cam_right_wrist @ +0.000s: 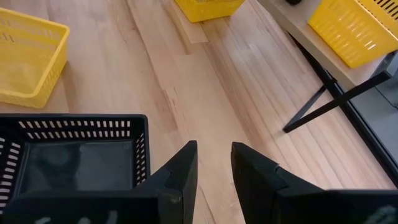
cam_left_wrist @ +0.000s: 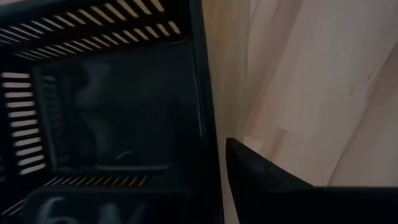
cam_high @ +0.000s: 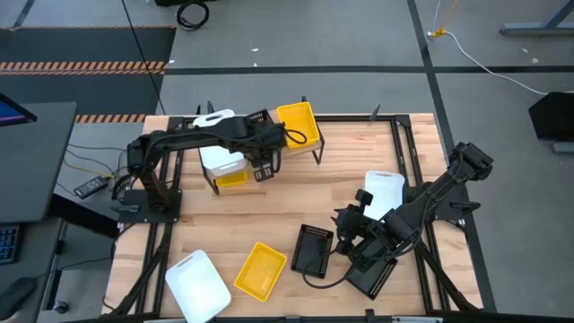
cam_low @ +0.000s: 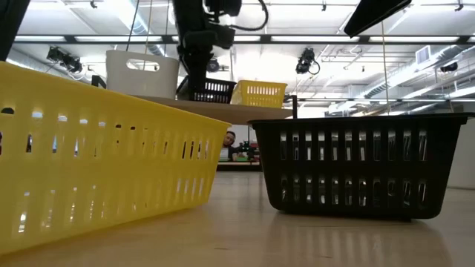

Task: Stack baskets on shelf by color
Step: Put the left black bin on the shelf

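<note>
A grey concrete floor with black cables, a strip of orange-and-black hazard tape [cam_high: 85, 65] and a white cord surrounds the slatted light-wood table [cam_high: 296, 193], and the low view looks past it to a ceiling hung with lamps and ducts, a person's head showing far back under the shelf. The shelf [cam_high: 269, 148], a pale plank on thin black legs, stands toward the table's far side; on it sit a white basket [cam_high: 218, 121], a perforated black basket [cam_high: 258, 121] in the middle and a yellow basket [cam_high: 299, 124] at the right end. Beneath the shelf's left part lies a yellow basket [cam_high: 233, 178]. The left tool [cam_high: 266, 135] hangs over the shelf at the black basket, its wrist view filled by that basket's slotted inside (one dark finger lies just outside the wall), but whether it grips the rim I cannot tell. The right tool [cam_right_wrist: 214, 165] hovers well above bare table with its fingers a narrow gap apart and nothing between them, just beside a black basket [cam_high: 313, 248] on the table. Near the front edge lie a yellow basket [cam_high: 261, 270] and a white basket [cam_high: 198, 285]; another white one [cam_high: 384, 191] and a black one [cam_high: 375, 276] sit by the right arm. No readable writing appears anywhere.
</note>
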